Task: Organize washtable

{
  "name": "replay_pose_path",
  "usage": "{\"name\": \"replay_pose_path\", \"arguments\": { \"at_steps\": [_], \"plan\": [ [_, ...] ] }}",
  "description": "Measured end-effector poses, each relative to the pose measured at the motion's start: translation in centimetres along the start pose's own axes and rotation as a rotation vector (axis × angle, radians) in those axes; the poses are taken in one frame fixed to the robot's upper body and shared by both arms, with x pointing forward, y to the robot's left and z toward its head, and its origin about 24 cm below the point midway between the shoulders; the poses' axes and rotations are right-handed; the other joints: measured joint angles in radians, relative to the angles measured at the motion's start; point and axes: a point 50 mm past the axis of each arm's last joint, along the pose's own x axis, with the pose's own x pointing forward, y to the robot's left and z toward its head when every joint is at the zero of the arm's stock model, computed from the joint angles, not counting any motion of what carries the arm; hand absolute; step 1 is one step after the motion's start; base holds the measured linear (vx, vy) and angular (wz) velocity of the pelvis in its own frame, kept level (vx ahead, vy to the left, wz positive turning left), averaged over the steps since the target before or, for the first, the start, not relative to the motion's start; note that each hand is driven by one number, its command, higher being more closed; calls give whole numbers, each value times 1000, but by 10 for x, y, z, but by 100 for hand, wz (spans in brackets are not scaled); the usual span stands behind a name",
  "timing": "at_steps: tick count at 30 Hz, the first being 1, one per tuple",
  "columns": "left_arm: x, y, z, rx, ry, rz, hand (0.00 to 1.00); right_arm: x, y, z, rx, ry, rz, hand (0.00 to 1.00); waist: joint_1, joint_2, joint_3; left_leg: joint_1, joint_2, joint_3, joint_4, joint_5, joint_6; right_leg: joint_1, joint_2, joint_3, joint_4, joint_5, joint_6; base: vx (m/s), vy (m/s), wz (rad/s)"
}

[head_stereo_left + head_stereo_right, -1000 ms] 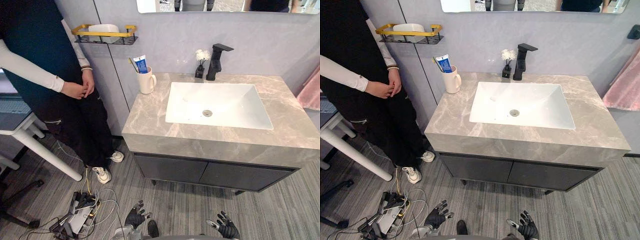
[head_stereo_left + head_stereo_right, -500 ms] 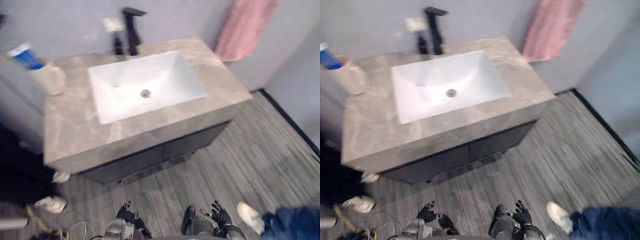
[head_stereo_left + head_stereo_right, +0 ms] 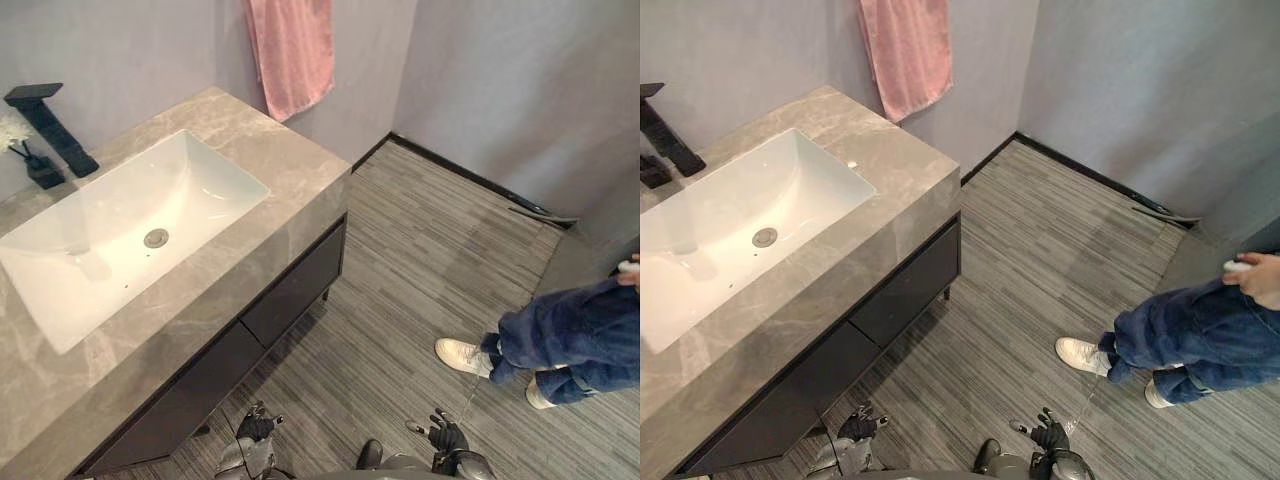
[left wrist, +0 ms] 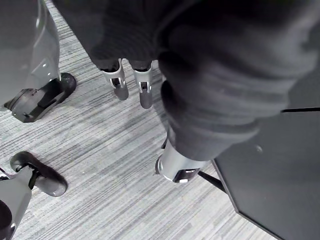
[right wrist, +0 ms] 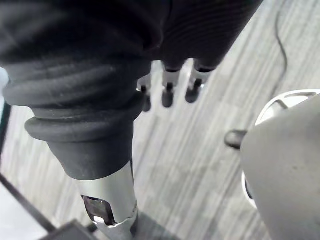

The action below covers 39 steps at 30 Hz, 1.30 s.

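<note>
The washtable has a grey marble top (image 3: 292, 168) with a white sink (image 3: 205, 180) set in it. A black faucet (image 3: 47, 127) and a small black vase with a white flower (image 3: 38, 168) stand at its back edge. A pink towel (image 3: 293, 50) hangs on the wall behind the table's right end. My left hand (image 3: 255, 428) and right hand (image 3: 447, 437) hang low over the floor, well below the countertop. Both are open and hold nothing. In the wrist views the left fingers (image 4: 131, 86) and right fingers (image 5: 171, 86) point down at the floor.
Dark cabinet drawers (image 3: 290, 290) sit under the countertop. A person in blue jeans and white shoes (image 3: 466, 356) stands at the right, one hand (image 3: 1255, 277) on a small white thing. Grey striped floor (image 3: 420, 260) stretches to the walls.
The camera has swung to the right: the cup with toothpaste, the wall shelf and the first person have left the view, and a person in jeans has come in. Both hands stay low.
</note>
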Motion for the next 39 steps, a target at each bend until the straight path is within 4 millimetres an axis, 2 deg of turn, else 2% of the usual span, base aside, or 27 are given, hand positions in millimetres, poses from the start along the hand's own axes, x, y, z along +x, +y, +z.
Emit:
{"name": "replay_pose_path", "arguments": {
  "at_steps": [4, 6, 7, 8, 9, 10, 12, 13, 14, 15, 16, 17, 18, 20, 21, 22, 25, 26, 29, 33, 34, 35, 36, 37, 38, 39],
  "plan": [
    [-1, 7, -3, -63, 6, 28, 0, -2, -5, -4, 43, 5, -27, 0, -1, 1, 4, 59, 6, 10, 16, 0, 0, 38, 0, 45, -4, 0, 0, -47, 89, -29],
    [-2, 9, -4, -86, 8, 35, 0, -2, -5, -3, 49, -1, -31, 0, 0, 0, 13, 68, 24, 1, 71, -2, -3, 29, 5, 93, 2, 0, 0, -72, 86, -64],
    [-2, 11, -3, -98, 1, 42, 0, -2, -5, -1, 46, -12, -30, 0, 2, 4, 24, 62, 52, -39, 135, -2, -3, 20, 16, 130, 16, -4, -5, -107, 52, -108],
    [-3, 15, -2, -131, -12, 58, 0, -1, -4, 2, 36, -30, -22, 0, 6, 4, 35, 23, 88, -168, 243, -3, 4, 9, 22, 197, 48, -14, -16, -105, 102, -166],
    [-4, 17, 0, -149, -32, 64, 0, -1, -7, 6, 5, -40, -22, 0, 11, 5, 47, -27, 39, -400, 253, -57, 1, -18, 21, 284, 77, -22, -25, -63, 118, -176],
    [-3, 17, 1, -152, -42, 64, 0, 0, -9, 8, -15, -44, -24, 0, 20, 9, 56, -39, -11, -530, 232, -98, -14, -28, 21, 333, 91, -30, -35, -53, 191, -208],
    [-5, 19, 2, -178, -59, 71, 0, 0, -18, 6, -67, -21, -32, 0, 33, 8, 66, -110, -206, -972, 199, -198, -39, -72, 39, 543, 136, -33, -34, -66, 196, -232],
    [-5, 19, 1, -181, -59, 73, 0, 0, -18, 5, -74, -16, -32, 0, 33, 9, 66, -120, -219, -1010, 198, -202, -43, -76, 43, 560, 139, -34, -32, -71, 167, -217],
    [-6, 21, 3, -193, -75, 81, 0, 0, -22, 1, -105, 9, -34, 0, 36, 14, 67, -166, -261, -1160, 180, -202, -54, -101, 69, 649, 153, -40, -23, -120, 229, -205],
    [-6, 22, 4, -217, -91, 93, 0, -1, -26, -1, -120, 19, -37, 0, 38, 25, 64, -199, -276, -1287, 144, -200, -56, -127, 103, 723, 158, -40, -19, -143, 288, -235],
    [-7, 22, 2, -231, -90, 99, 0, -2, -28, -1, -129, 21, -41, 0, 40, 36, 62, -213, -269, -1339, 113, -199, -58, -139, 124, 755, 158, -37, -15, -124, 366, -245],
    [-9, 27, -3, -247, -80, 118, 0, -3, -29, -7, -149, 41, -42, 0, 53, 33, 58, -202, -265, -1298, 126, -227, -40, -136, 142, 839, 156, -26, 0, 44, 293, -184],
    [-9, 33, 0, -248, -88, 134, 0, -9, -30, -23, -155, 85, -36, 0, 39, 3, 43, -200, -268, -1258, 121, -238, -30, -139, 139, 893, 142, -9, 7, 89, 286, -150],
    [-10, 38, 0, -261, -99, 153, 0, -13, -30, -35, -150, 133, -39, 0, 37, -25, 34, -184, -274, -1194, 131, -264, -19, -150, 139, 955, 142, 7, 21, 66, 239, -100],
    [-12, 44, -7, -269, -79, 177, 0, -13, -28, -37, -147, 138, -37, 0, 33, -32, 21, -171, -267, -1144, 129, -278, -5, -148, 141, 1003, 137, 10, 27, 62, 334, -134],
    [-13, 47, -13, -259, -54, 188, 0, -13, -27, -37, -144, 138, -38, 0, 30, -32, 18, -154, -269, -1100, 120, -281, 2, -151, 139, 1033, 135, 24, 48, 73, 257, -119],
    [-17, 51, -27, -211, 7, 196, 0, -15, -31, -41, -129, 156, -52, 0, 27, -20, -3, -96, -287, -1032, 66, -271, 19, -158, 130, 1062, 123, 44, 79, 111, 193, -101],
    [-17, 51, -30, -200, 24, 194, 0, -16, -34, -43, -126, 163, -61, 0, 27, -9, -20, -69, -300, -1018, 40, -261, 33, -158, 127, 1082, 119, 46, 83, 158, 155, -81],
    [-18, 45, -40, -170, 71, 176, 0, -21, -44, -49, -128, 179, -81, 0, 17, 30, -67, -33, -318, -990, -8, -238, 45, -159, 116, 1094, 119, 47, 84, 173, 148, -71],
    [-15, 34, -39, -161, 87, 132, 0, -21, -50, -48, -120, 174, -96, 0, -12, 59, -86, -18, -351, -937, -41, -223, 62, -194, 111, 1127, 127, 57, 99, 113, 104, -58],
    [-14, 33, -38, -162, 88, 132, 0, -21, -52, -46, -122, 171, -100, 0, -13, 60, -86, -26, -361, -905, -19, -223, 61, -208, 115, 1146, 137, 62, 104, 66, 151, -112],
    [-14, 34, -38, -165, 87, 133, 0, -20, -50, -43, -122, 162, -97, 0, -12, 49, -79, -73, -372, -855, 89, -209, 37, -233, 108, 1187, 168, 76, 114, 25, 150, -105],
    [-14, 39, -36, -162, 80, 144, 0, -18, -44, -43, -111, 157, -83, 0, -2, 18, -63, -125, -371, -845, 172, -222, 23, -241, 88, 1224, 170, 83, 116, -47, 134, -110],
    [-12, 45, -27, -145, 54, 152, 0, -14, -34, -38, -68, 143, -74, 0, -8, -12, -50, -186, -358, -831, 189, -289, 88, -257, 56, 1275, 149, 98, 129, -59, 102, -86],
    [-10, 41, -22, -149, 38, 144, 0, -14, -37, -38, -25, 140, -98, 0, -19, 17, -38, -175, -288, -779, 52, -238, 105, -269, 86, 1249, 137, 119, 133, -82, 129, -134],
    [-10, 43, -22, -158, 45, 155, 0, -12, -37, -31, -10, 117, -102, 0, -2, 13, -6, -147, -279, -679, 36, -228, 117, -295, 79, 1149, 139, 149, 129, -70, 125, -135]
  ]
}}
